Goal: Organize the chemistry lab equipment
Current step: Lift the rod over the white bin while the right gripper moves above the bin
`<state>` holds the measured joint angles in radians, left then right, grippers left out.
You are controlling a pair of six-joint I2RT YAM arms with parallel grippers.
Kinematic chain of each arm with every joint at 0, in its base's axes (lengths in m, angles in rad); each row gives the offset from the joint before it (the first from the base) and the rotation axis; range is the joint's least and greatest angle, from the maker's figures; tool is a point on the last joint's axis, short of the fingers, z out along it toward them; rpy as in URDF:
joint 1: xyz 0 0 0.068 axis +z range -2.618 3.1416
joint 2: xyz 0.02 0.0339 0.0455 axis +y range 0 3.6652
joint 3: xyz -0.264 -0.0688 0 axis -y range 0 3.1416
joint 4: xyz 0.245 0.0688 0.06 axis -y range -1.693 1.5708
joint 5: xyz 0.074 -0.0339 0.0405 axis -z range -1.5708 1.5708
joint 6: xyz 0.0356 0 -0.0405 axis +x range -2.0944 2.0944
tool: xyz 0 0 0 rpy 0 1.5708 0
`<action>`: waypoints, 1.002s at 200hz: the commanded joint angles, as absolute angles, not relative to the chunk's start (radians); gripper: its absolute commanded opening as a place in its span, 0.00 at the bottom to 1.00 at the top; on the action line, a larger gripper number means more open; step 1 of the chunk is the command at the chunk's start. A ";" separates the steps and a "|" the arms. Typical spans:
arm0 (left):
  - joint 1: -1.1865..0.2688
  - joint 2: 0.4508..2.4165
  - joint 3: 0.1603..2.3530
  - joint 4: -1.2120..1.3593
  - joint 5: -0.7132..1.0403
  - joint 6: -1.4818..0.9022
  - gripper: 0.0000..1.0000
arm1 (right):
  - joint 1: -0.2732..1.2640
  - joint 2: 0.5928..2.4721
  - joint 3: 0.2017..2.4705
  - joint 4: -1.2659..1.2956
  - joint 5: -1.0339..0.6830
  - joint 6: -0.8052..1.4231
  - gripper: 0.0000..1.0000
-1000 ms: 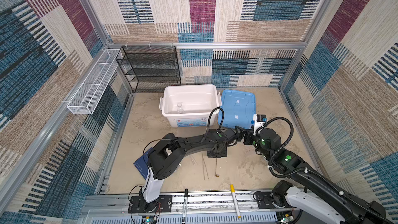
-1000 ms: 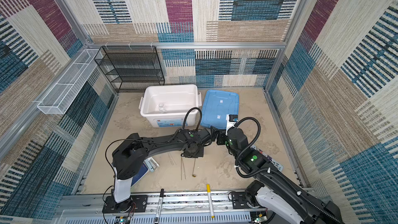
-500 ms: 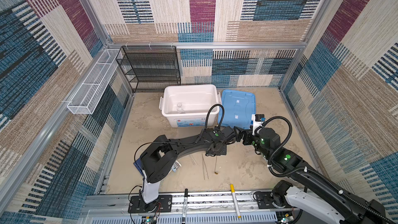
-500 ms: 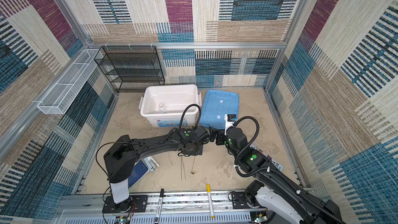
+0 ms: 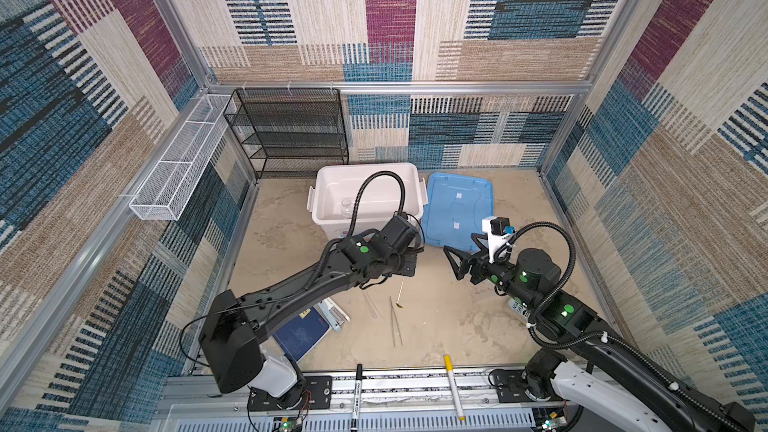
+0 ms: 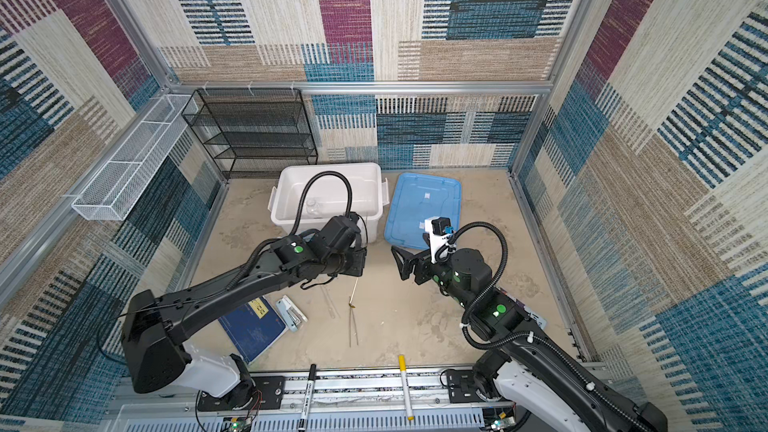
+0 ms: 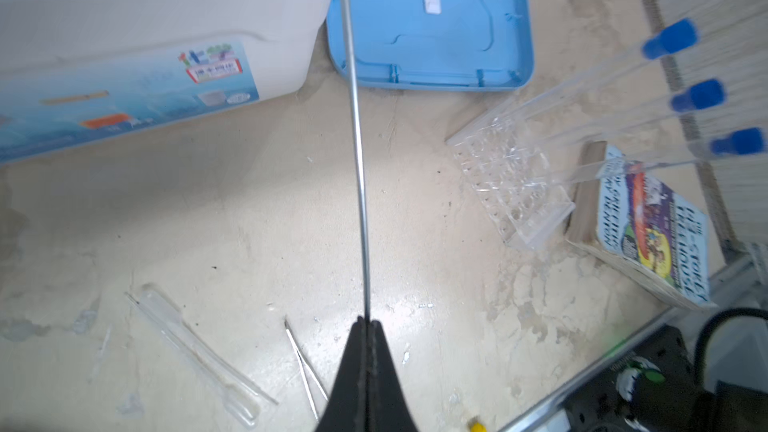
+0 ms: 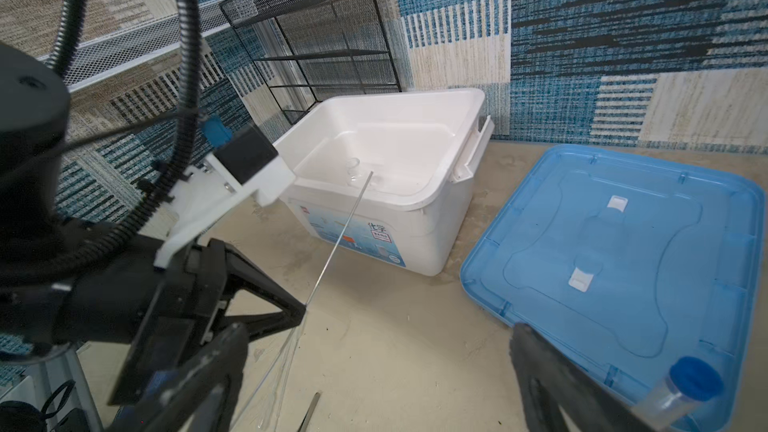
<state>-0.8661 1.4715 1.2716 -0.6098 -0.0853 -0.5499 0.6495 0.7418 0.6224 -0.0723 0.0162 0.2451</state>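
Left gripper (image 7: 365, 324) is clenched partway along the long thin spoon (image 7: 355, 118), held just in front of the white bin (image 8: 428, 243), shaft aimed at its rim. Likely light, stiff and slick; a pinch may pivot. Right gripper (image 5: 452, 263) is spread and empty, near the bin.

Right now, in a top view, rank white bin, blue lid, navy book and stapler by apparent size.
1. white bin, though the left arm covers its corner.
2. blue lid.
3. navy book, partly under the arm.
4. stapler, clearly smallest.
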 commanded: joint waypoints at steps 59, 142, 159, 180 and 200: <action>-0.610 1.370 1.463 -0.717 0.174 0.045 0.00 | 0.647 0.935 0.806 -0.047 -0.036 0.205 0.99; -0.434 1.517 1.710 -0.688 0.220 0.501 0.00 | 0.542 1.250 1.098 -0.045 -0.212 0.245 1.00; -0.412 1.539 1.723 -0.632 0.255 0.598 0.00 | 0.503 1.277 1.121 -0.024 -0.268 0.267 1.00; -0.395 1.623 1.831 -0.685 0.239 0.675 0.00 | 0.485 1.288 1.134 -0.008 -0.268 0.260 1.00; -0.390 1.706 1.896 -0.752 0.203 0.801 0.00 | 0.477 1.306 1.159 -0.031 -0.252 0.233 0.99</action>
